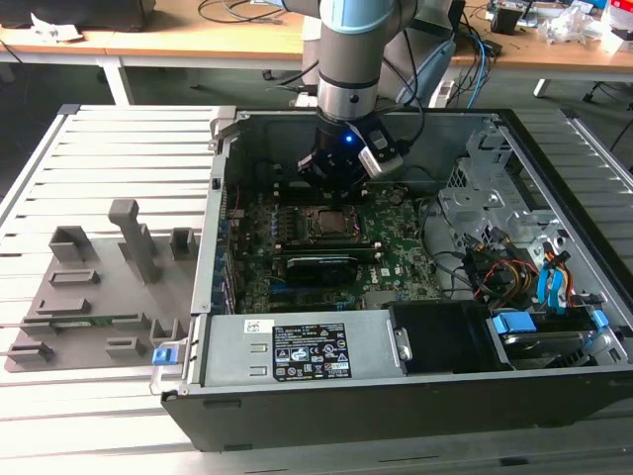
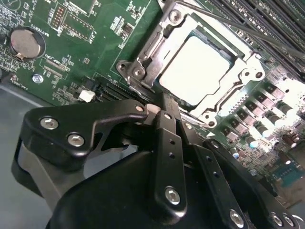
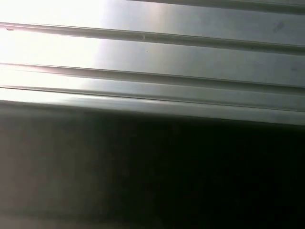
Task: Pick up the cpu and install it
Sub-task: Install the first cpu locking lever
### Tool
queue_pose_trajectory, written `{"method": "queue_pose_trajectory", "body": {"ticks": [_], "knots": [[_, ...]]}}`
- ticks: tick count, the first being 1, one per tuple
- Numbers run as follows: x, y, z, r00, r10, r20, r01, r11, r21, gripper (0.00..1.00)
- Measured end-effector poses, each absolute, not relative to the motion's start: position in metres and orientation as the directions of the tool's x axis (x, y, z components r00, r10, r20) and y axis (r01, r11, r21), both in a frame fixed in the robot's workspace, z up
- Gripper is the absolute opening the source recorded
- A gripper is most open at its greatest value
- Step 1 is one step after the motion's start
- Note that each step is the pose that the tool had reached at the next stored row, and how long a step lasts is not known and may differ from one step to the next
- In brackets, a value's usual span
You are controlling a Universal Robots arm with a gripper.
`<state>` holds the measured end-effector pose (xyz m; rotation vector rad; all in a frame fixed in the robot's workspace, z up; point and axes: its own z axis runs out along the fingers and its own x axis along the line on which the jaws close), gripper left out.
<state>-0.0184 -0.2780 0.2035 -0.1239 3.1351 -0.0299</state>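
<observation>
Exterior view: an open computer case (image 1: 554, 188) lies on the slatted worktop (image 1: 109, 148), holding a green motherboard (image 1: 396, 262). The hand (image 1: 334, 176) hangs above the board, just behind the socket (image 1: 326, 223). Second wrist view: the cpu (image 2: 198, 69) sits in that socket's metal frame, and the hand (image 2: 164, 107) is clenched, fingers together, grasping nothing.
</observation>
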Motion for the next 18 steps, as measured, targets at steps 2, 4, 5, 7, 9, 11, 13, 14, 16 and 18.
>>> {"method": "queue_pose_trajectory", "body": {"ticks": [2, 4, 5, 7, 9, 11, 13, 14, 16, 18], "knots": [[-0.0164, -0.2777, 0.2025, -0.997, -0.079, -0.003, -0.079, 0.997, -0.02, 0.11], [-0.0128, -0.277, 0.2015, -0.997, -0.079, -0.003, -0.079, 0.997, -0.021, 0.11], [-0.012, -0.2762, 0.2014, -0.997, -0.081, -0.004, -0.08, 0.997, -0.021, 0.11], [-0.0107, -0.2736, 0.2012, -0.996, -0.084, -0.003, -0.084, 0.996, -0.02, 0.11], [-0.0099, -0.2711, 0.2011, -0.996, -0.088, -0.003, -0.088, 0.996, -0.02, 0.11], [-0.0094, -0.2702, 0.2011, -0.996, -0.09, -0.004, -0.09, 0.996, -0.019, 0.11], [-0.0092, -0.2697, 0.2027, -0.996, -0.091, -0.005, -0.091, 0.996, -0.018, 0.11], [-0.0093, -0.2698, 0.2043, -0.996, -0.092, -0.005, -0.091, 0.996, -0.019, 0.11], [-0.0095, -0.2715, 0.2065, -0.996, -0.091, -0.004, -0.091, 0.996, -0.02, 0.11], [-0.0094, -0.2747, 0.2065, -0.996, -0.092, -0.004, -0.091, 0.996, -0.02, 0.11]]}}
